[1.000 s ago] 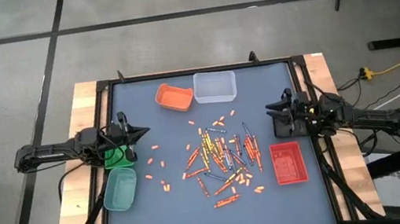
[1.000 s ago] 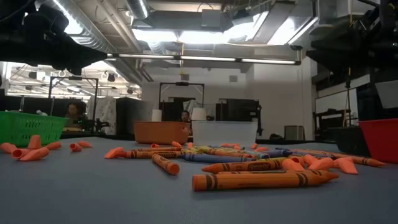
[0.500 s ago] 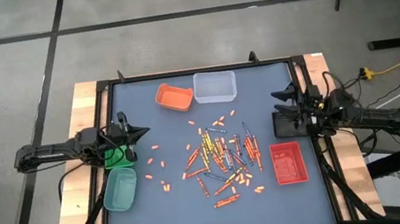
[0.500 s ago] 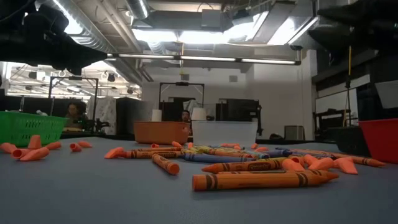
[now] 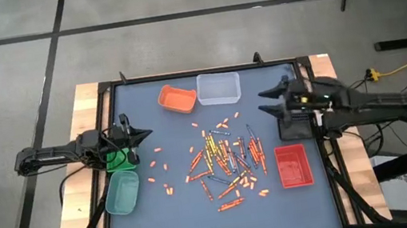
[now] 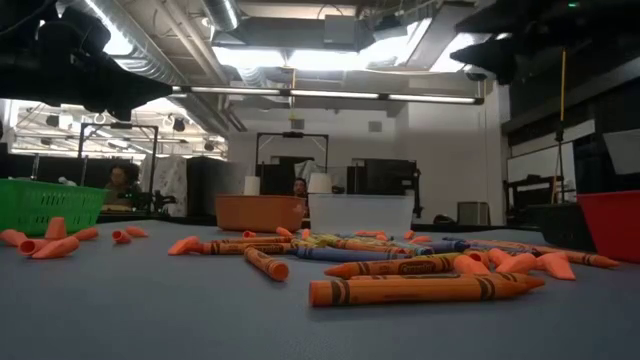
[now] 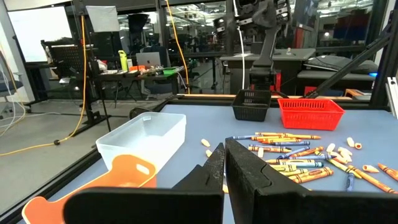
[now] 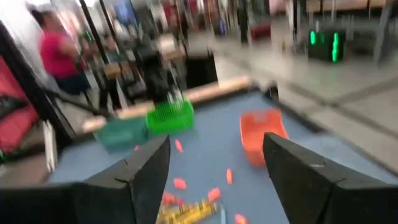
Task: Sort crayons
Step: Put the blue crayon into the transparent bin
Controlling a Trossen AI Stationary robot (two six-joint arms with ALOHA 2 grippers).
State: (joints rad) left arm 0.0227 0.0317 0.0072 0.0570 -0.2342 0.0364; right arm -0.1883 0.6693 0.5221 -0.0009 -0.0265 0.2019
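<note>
Many crayons in orange, red, yellow-green and dark blue lie loose on the blue-grey table top, with short orange stubs around them. They also show in the low view and the left wrist view. My right gripper is open and empty, raised above the table right of the pile, fingers pointing toward the table's left; its wrist view shows the wide gap. My left gripper is shut and empty at the table's left, above the green basket; it also shows in its wrist view.
An orange tray and a clear tray stand at the far edge. A red tray and a black basket stand at the right. A teal tray stands near left. A person shows beyond the table.
My right gripper has risen from beside the black basket and swung toward the table's left, now standing higher and nearer the crayon pile. The crayons and the trays have stayed where they were.
</note>
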